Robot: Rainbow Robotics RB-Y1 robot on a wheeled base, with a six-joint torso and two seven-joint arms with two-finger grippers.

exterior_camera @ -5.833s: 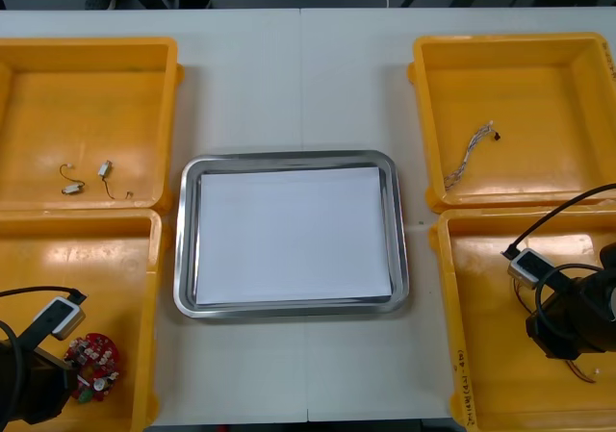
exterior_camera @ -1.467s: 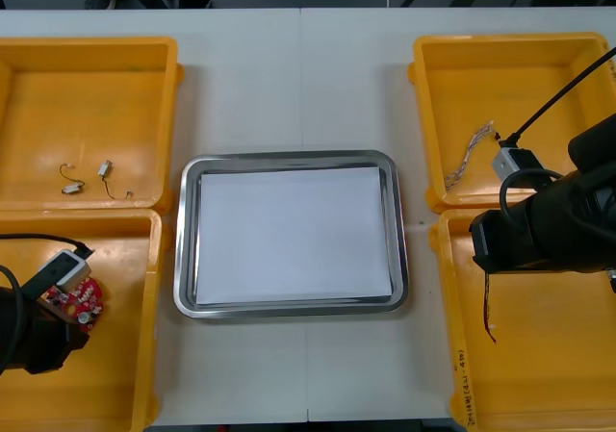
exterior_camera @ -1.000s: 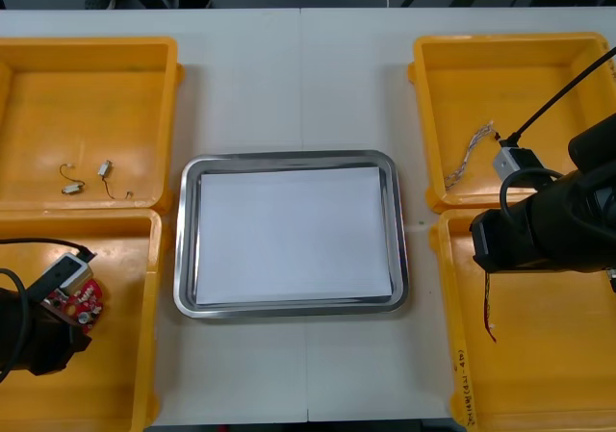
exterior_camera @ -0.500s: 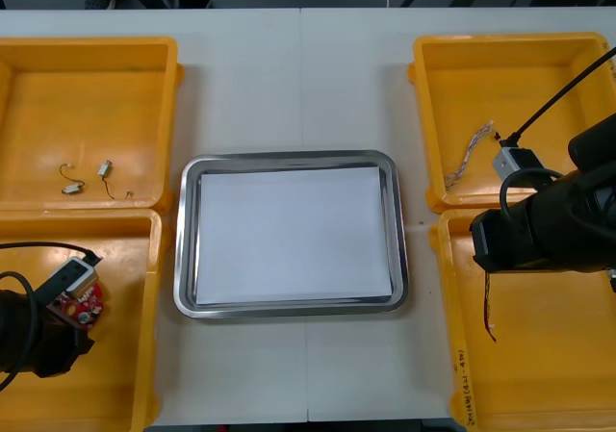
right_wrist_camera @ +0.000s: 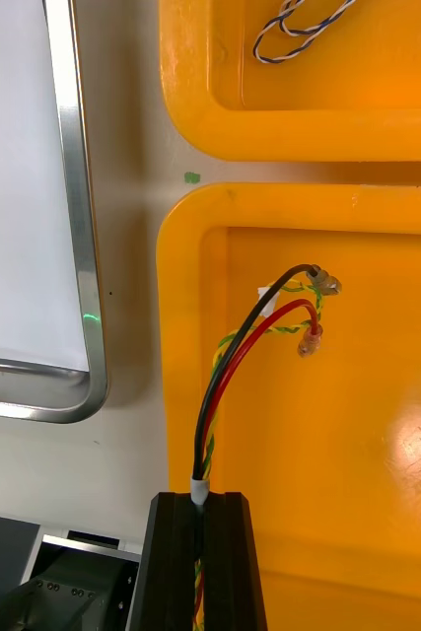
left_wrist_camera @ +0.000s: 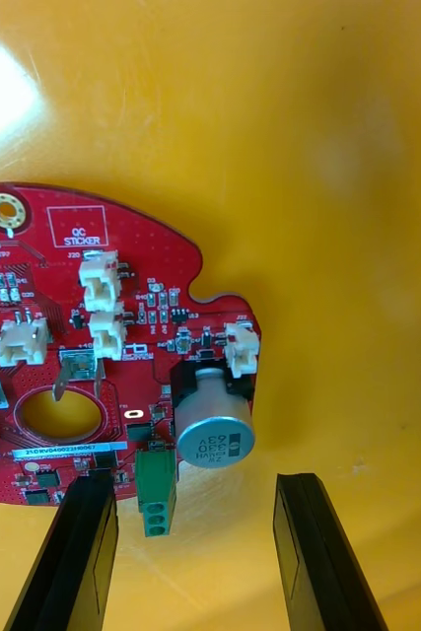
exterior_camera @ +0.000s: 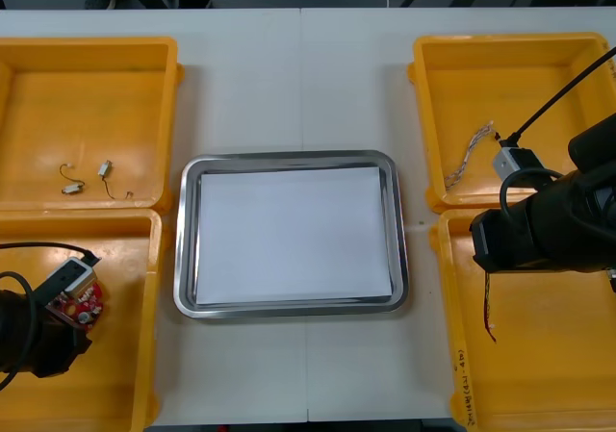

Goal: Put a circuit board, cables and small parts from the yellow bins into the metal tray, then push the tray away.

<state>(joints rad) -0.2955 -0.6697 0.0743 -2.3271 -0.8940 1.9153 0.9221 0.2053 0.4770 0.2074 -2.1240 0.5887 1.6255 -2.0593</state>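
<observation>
A round red circuit board point(exterior_camera: 83, 302) lies in the near left yellow bin point(exterior_camera: 125, 365). My left gripper point(left_wrist_camera: 195, 485) is open just over it. Its fingers point(left_wrist_camera: 82, 552) stand apart on either side of the green connector and grey capacitor at the edge of the board point(left_wrist_camera: 121, 296), without touching them. My right gripper point(right_wrist_camera: 207, 501) is shut on a red, black and yellow cable point(right_wrist_camera: 245, 360). It holds the cable above the near right bin point(exterior_camera: 549, 365), close to that bin's inner wall, with the cable point(exterior_camera: 488, 307) hanging down. The metal tray point(exterior_camera: 183, 249), white inside, sits between the bins.
Two small metal parts point(exterior_camera: 104, 169) with thin wires lie in the far left bin point(exterior_camera: 87, 86). A twisted blue and white cable point(exterior_camera: 470, 158) lies in the far right bin point(exterior_camera: 549, 86). The tray's rim point(right_wrist_camera: 77, 246) runs beside the near right bin.
Since several seconds ago the right gripper has lifted the cable out of the near right bin, and the board sits farther back. Over the last second the left arm edged slightly right; the right arm is still.
</observation>
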